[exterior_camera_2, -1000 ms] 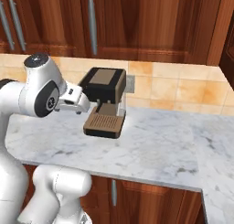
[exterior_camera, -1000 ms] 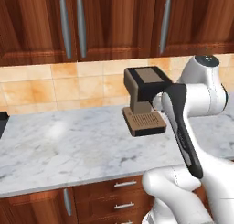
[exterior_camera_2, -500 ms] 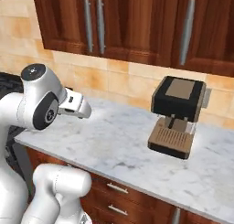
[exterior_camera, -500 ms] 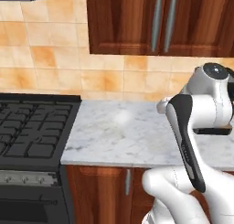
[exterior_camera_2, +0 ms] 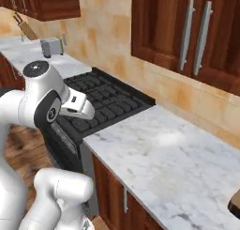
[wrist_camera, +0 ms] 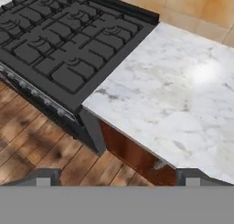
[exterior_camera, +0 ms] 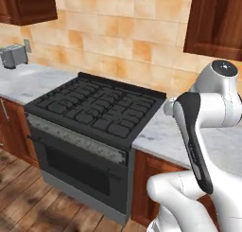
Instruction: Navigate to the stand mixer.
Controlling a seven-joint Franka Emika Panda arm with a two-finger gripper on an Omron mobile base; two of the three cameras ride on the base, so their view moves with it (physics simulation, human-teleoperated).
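Left base view, left to right: small silver toaster (exterior_camera: 12,56) on the marble counter (exterior_camera: 28,82) at far left, against the tan tile backsplash (exterior_camera: 108,41). Next is the black gas stove (exterior_camera: 97,110) with dark grates, its oven door (exterior_camera: 75,167) facing the wood floor (exterior_camera: 33,202). Right of the stove is more marble counter, then the white arm (exterior_camera: 203,131) folded up in the lower right, with a dark wood upper cabinet (exterior_camera: 215,22) above it.

Right base view: toaster (exterior_camera_2: 51,47) far back left on the counter, stove (exterior_camera_2: 105,102) mid-left, arm (exterior_camera_2: 42,102) in front of it at lower left. A long stretch of marble counter (exterior_camera_2: 173,163) runs right, under upper cabinets with two silver handles (exterior_camera_2: 196,29). A brown object is cut off at the right edge (exterior_camera_2: 235,204); can't identify it.

Hand view: stove grates (wrist_camera: 68,40) upper left, counter slab (wrist_camera: 173,90) to the right, wood floor below. Gripper (wrist_camera: 116,178) shows two dark fingertips at the bottom, set wide apart with nothing between them.

Stand mixer: can't place it from these frames.
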